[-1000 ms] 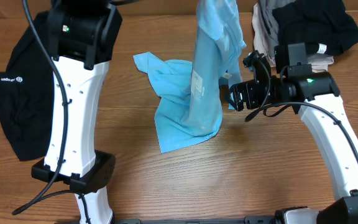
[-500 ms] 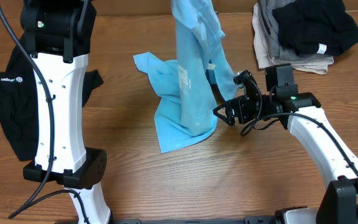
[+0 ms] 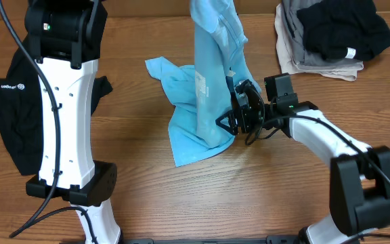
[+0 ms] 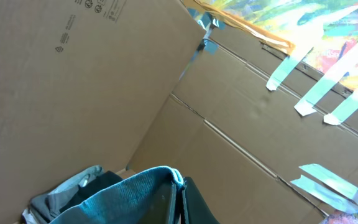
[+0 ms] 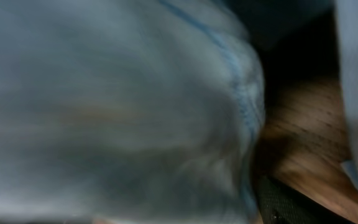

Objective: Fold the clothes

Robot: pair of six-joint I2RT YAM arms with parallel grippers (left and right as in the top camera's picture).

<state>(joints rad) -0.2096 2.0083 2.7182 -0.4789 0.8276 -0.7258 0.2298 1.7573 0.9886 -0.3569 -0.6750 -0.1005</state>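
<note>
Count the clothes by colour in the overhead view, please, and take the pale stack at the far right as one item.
Light blue: 1, the T-shirt
Black: 2, the top at the left and the garment on the stack
Pale grey-beige: 1, the stack
Total: 4

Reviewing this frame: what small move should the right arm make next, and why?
Probably ease the open right pincer slightly further onto the hanging edge and close. The light blue T-shirt hangs from the shut left pincer, and the right wrist view is filled with its fabric.
</note>
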